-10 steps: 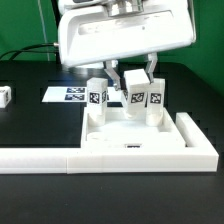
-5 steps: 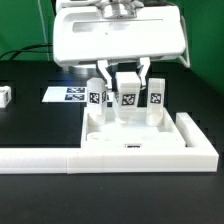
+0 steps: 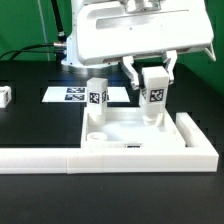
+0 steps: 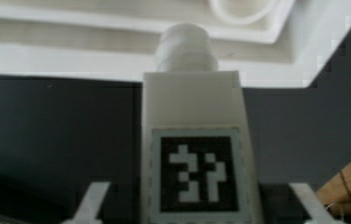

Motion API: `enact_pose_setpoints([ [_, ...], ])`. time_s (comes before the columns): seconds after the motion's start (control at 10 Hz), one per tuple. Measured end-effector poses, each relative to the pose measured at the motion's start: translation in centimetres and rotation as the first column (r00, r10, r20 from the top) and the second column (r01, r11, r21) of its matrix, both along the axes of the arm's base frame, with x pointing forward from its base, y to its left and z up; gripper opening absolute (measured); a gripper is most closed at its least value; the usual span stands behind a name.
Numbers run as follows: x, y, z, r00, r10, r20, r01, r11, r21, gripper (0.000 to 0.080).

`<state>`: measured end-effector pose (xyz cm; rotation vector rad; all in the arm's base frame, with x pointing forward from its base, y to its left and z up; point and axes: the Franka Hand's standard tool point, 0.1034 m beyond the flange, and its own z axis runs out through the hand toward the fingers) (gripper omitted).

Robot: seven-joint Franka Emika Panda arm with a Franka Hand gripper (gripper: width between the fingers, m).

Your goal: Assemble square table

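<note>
The gripper (image 3: 151, 80) is clamping the leg (image 3: 154, 100) by its flat sides; it is likely handling as light, stiff, slippery plastic.

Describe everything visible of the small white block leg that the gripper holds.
The small white block leg is a plastic-looking squared post with black-and-white tags on at least two faces and a round peg at one end. It stands upright, clamped in the gripper, over the white square tabletop, toward the exterior view's right.
</note>
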<state>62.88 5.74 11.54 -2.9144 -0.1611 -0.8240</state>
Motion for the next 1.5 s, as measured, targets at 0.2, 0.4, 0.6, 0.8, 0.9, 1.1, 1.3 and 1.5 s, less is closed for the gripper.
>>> enact_pose_setpoints([
  [0.2, -0.1, 0.3, -0.1, 1.0, 0.001, -0.007, -0.001, 1.0, 0.006, 0.029],
  [0.4, -0.2, 0.4, -0.2, 1.0, 0.0, -0.005, 0.0, 1.0, 0.005, 0.029],
  [0.6, -0.6, 1.5, -0.9, 1.0, 0.004, 0.01, -0.004, 1.0, 0.006, 0.029],
  [0.8, -0.8, 2.6, -1.2, 1.0, 0.0, 0.011, 0.0, 1.0, 0.015, 0.029],
  [0.9, -0.8, 2.4, -1.3, 0.999, -0.011, 0.039, 0.01, 1.0, 0.004, 0.029],
  [1.1, -1.0, 2.9, -1.4, 0.999, -0.008, 0.031, 0.007, 1.0, 0.01, 0.029],
  [1.3, -1.1, 3.3, -1.5, 1.0, -0.004, 0.03, 0.004, 1.0, 0.012, 0.029],
  [1.5, -1.2, 3.5, -1.8, 1.0, -0.002, 0.026, 0.002, 1.0, 0.012, 0.029],
])
